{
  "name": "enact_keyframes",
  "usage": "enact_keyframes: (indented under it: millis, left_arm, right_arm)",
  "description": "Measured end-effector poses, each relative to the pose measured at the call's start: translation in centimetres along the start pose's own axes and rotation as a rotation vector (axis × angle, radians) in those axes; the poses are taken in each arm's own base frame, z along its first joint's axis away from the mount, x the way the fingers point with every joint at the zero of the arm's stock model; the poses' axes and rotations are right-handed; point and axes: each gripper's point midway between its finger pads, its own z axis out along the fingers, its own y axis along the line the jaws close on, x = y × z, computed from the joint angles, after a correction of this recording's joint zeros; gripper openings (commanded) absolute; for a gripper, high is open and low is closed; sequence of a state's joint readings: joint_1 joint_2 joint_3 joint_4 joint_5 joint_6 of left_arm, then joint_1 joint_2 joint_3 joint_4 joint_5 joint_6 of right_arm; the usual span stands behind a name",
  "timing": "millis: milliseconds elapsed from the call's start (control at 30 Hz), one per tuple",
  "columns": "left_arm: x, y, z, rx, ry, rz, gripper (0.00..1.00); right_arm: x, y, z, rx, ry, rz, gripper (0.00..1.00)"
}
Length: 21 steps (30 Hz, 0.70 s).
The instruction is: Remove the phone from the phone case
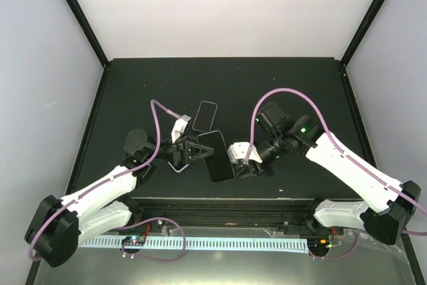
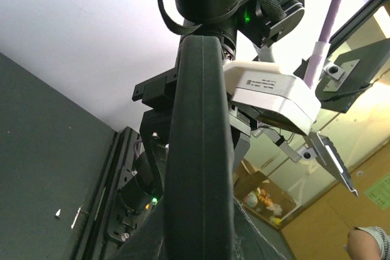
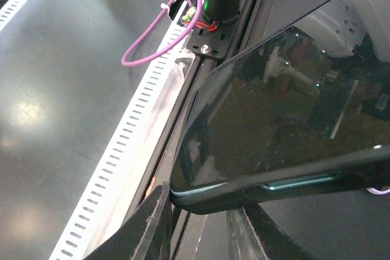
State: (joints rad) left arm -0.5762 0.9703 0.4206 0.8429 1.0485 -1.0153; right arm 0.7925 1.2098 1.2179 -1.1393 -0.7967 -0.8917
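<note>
Left tool tight on phone edge

Your top view looks steeply down on the table from high behind its near edge. Both wrist views sit tight against the phone from opposite sides; all three share it.

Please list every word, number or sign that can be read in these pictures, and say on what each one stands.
Nothing can be read with certainty.
Label on the white box: a few printed lines, too small to read.
Green sheet in the background: print too blurred to read.
Phone: dark screen, only reflections, no text.
</note>
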Motion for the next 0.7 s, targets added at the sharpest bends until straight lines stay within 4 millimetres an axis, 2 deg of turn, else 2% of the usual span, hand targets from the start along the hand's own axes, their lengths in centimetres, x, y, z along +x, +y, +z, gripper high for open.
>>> enact_keyframes:
  millis: [500, 700]
  left_arm:
    - [0.3, 0.6, 0.2, 0.001, 0.016, -0.044, 0.02]
    - [0.2, 0.9, 0.0, -0.009, 0.012, -0.048, 0.02]
  right_arm:
    - [1.2, -1.2, -0.1, 0.029, 0.118, -0.051, 0.24]
    - [1.5, -1.8, 0.1, 0.043, 0.136, 0.018, 0.24]
